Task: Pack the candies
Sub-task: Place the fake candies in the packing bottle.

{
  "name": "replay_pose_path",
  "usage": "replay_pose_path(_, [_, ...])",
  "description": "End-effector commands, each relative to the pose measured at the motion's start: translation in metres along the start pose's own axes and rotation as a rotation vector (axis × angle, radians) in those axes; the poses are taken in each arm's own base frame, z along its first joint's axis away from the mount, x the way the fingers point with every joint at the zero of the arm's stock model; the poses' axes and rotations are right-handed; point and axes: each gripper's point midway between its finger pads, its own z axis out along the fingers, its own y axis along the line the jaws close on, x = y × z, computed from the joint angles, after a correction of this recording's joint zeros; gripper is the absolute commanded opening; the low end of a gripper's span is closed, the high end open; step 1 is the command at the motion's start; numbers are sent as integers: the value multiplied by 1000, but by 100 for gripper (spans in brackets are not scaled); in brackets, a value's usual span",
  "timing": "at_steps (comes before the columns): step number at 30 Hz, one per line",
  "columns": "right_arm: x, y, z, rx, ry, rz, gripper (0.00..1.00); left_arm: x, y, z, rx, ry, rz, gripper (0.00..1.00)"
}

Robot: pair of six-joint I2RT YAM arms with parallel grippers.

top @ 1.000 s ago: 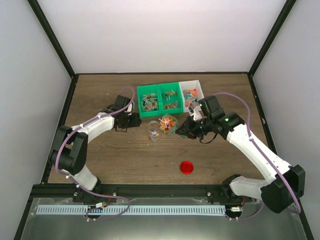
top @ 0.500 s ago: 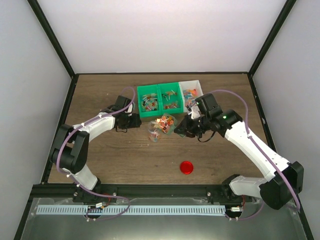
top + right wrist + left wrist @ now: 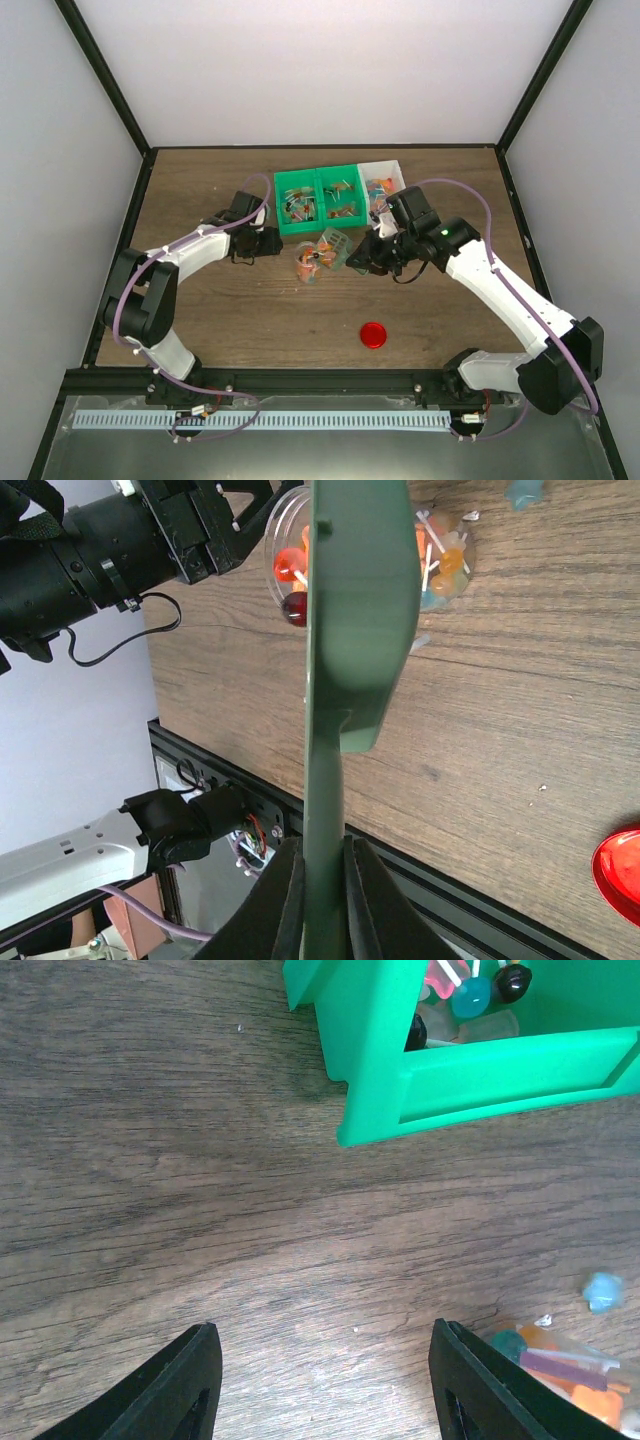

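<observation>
Right gripper (image 3: 360, 260) is clamped on the edge of a small green tray (image 3: 338, 246) and tips it over the clear jar (image 3: 308, 264) at table centre. The candies (image 3: 325, 251) sit partly in the tray and partly in the jar, so this looks like mid-pour. Left gripper (image 3: 322, 1385) hovers at 9 o'clock of the jar with its jaws apart and nothing between them. One blue candy (image 3: 603, 1291) lies loose on the wood. The green bins (image 3: 320, 200) and the white bin (image 3: 385, 185) at 12 o'clock hold more sweets. Red lid (image 3: 373, 334) lies at 5 o'clock, off the jar. Left to do, probably: finish the pour, then cap.
</observation>
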Motion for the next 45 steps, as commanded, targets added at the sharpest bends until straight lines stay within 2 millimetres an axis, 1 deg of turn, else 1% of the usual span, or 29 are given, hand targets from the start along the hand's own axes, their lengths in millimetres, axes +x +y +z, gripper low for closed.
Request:
replay_pose_path(1, [-6, 18, -10, -26, -32, -46, 1, -9, -2, 0, 8, -16, 7, 59])
replay_pose_path(16, [-6, 20, -11, -28, -36, -45, 1, -7, -2, 5, 20, -2, 7, 59])
replay_pose_path(24, [-8, 20, -12, 24, -31, -56, 1, -6, -1, 6, 16, 4, 9, 59])
replay_pose_path(28, [-7, 17, -13, 60, -27, -55, 1, -5, 0, 7, 14, 7, 7, 59])
replay_pose_path(39, [-6, 24, -14, 99, -20, -73, 1, -4, 2, 9, 13, 10, 5, 59])
replay_pose_path(45, [-5, 26, -10, 146, -4, -89, 1, -4, 2, 9, 14, 8, 8, 59])
